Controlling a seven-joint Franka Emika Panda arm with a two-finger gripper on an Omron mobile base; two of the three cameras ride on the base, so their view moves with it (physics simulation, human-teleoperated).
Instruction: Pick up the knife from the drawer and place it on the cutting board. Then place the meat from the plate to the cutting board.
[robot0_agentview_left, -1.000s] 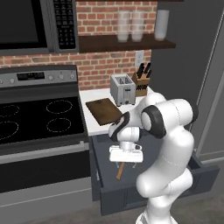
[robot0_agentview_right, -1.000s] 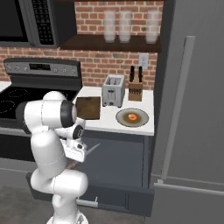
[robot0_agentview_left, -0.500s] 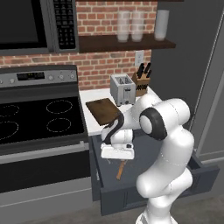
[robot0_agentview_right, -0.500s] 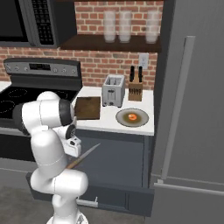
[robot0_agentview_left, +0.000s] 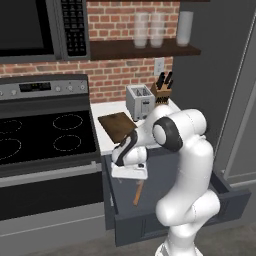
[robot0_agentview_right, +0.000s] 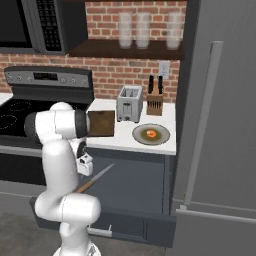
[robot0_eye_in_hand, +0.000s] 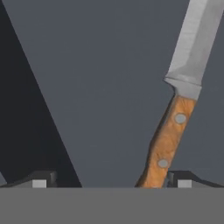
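Two rivets stud the knife (robot0_eye_in_hand: 175, 127)'s wooden handle between the spread tool (robot0_eye_in_hand: 111, 180) tips.

toaster (robot0_agentview_left: 139, 101), knife block (robot0_agentview_left: 161, 90), stove (robot0_agentview_left: 45, 135), microwave (robot0_agentview_left: 35, 27)

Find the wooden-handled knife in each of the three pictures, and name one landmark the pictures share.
Left base view: knife low centre, in the open drawer below the gripper.
Right base view: knife left of centre, beside the arm.
Hand view: knife right side, handle lowest.
Shared landmark: the drawer's dark grey floor.

Hand (robot0_eye_in_hand: 112, 181) higher, farther from knife (robot0_eye_in_hand: 175, 127).
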